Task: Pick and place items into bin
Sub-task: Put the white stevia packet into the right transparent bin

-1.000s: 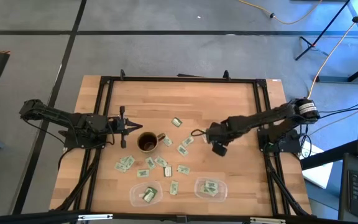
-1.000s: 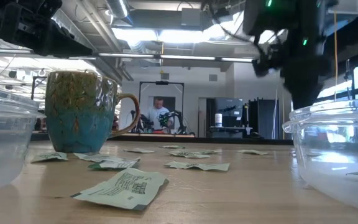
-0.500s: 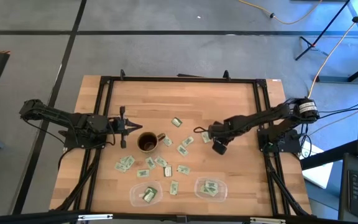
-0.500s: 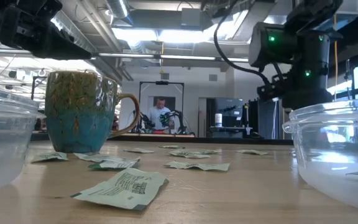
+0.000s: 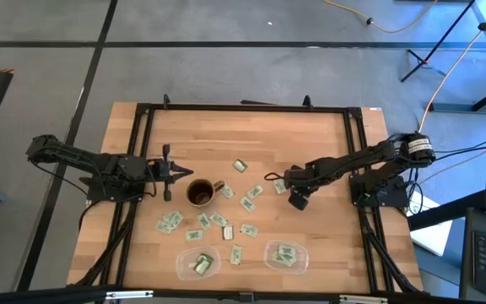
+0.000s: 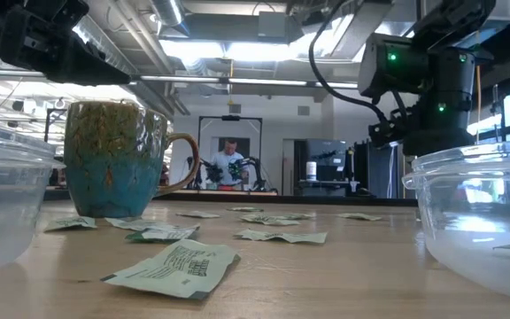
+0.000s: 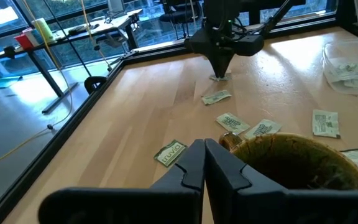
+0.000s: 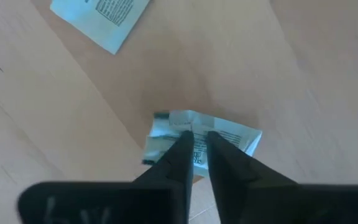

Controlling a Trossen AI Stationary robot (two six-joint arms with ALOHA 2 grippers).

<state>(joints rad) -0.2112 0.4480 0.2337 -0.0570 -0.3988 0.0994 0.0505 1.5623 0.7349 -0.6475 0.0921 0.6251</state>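
The right pincer (image 8: 195, 144), nearly closed, pinches a crumpled packet (image 8: 229, 134) against the table (image 5: 310, 135) right of the mug (image 5: 201, 193); so shallow a grip could slip on lifting.

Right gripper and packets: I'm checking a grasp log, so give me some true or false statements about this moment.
1. The right gripper has its fingertips pinching a crumpled packet on the table. True.
2. The left gripper holds a packet. False: its fingers are closed on nothing, beside the brown mug.
3. Both clear bins at the table's near edge already contain packets. True.
4. The mug lies on its side. False: it stands upright, opening upward.
5. All packets are already in the bins. False: many loose packets are scattered on the wooden table.
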